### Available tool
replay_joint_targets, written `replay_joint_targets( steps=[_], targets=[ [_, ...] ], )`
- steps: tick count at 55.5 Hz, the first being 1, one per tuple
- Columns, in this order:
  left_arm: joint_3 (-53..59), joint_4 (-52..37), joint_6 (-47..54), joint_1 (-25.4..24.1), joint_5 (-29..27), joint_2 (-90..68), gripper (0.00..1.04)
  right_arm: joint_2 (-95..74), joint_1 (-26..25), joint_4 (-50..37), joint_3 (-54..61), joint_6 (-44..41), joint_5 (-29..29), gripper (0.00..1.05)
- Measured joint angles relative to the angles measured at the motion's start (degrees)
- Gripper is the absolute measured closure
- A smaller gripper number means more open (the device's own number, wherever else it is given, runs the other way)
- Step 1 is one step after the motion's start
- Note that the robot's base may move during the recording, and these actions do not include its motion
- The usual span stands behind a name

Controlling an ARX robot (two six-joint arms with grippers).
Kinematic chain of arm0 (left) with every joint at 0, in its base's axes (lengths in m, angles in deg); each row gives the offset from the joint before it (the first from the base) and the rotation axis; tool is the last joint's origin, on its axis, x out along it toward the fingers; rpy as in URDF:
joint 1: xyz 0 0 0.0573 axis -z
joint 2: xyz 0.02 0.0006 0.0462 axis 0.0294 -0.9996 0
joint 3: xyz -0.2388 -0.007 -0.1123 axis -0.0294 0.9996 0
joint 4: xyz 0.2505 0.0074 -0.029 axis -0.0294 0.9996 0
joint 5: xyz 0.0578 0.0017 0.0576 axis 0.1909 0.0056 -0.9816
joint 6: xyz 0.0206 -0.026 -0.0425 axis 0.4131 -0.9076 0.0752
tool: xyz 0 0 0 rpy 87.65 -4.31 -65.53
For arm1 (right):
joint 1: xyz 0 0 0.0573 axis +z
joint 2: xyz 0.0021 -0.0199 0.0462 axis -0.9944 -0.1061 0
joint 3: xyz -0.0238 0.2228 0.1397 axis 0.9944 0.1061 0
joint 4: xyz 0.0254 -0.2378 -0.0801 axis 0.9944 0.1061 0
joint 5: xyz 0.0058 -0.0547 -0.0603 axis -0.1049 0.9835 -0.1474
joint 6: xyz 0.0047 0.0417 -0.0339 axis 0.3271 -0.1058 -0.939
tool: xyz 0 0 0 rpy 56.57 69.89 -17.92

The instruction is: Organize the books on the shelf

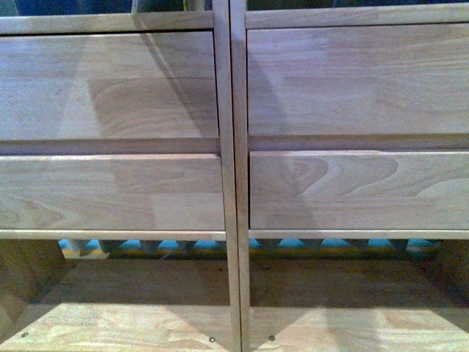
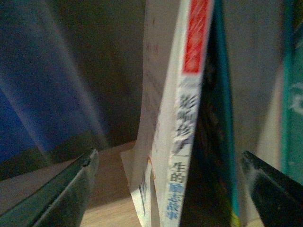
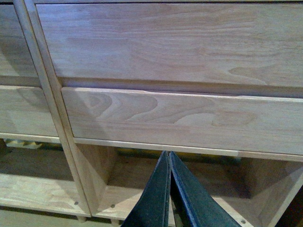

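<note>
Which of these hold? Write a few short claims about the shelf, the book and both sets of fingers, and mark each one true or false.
1. The right gripper has its fingers pressed together, holding nothing. True.
2. The left gripper is clamped on the book. False: its fingers stand wide apart on either side of the book, not touching it.
3. The shelf shows two drawer fronts in each column. True.
4. The book lies flat. False: it stands on edge.
5. The book's spine has a red patch. True.

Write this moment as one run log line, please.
left gripper: open, straddling book | right gripper: shut, empty, facing shelf
</note>
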Motion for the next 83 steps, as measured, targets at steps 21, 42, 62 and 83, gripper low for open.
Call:
replay_joint_targets(
  steps=[21, 42, 62, 83],
  targets=[
    [38.95, -17.49, -2.19, 1.88, -10.1, 30.93, 0.07, 10.99, 0.0, 8.94, 1.27, -0.07, 0.13, 1.02],
    [73.16, -6.75, -5.25, 0.68, -18.1, 76.08, 0.07, 11.04, 0.0, 8.94, 1.29, -0.07, 0.04, 1.02],
    [88.11, 25.35, -14.95, 7.54, -22.29, 101.0, 0.38, 11.06, 0.0, 8.94, 1.29, -0.07, 0.04, 1.02],
    [96.35, 24.48, -16.98, -4.46, -10.78, 108.02, 1.02, 11.04, 0.0, 8.94, 1.29, -0.07, 0.04, 1.02]
  ],
)
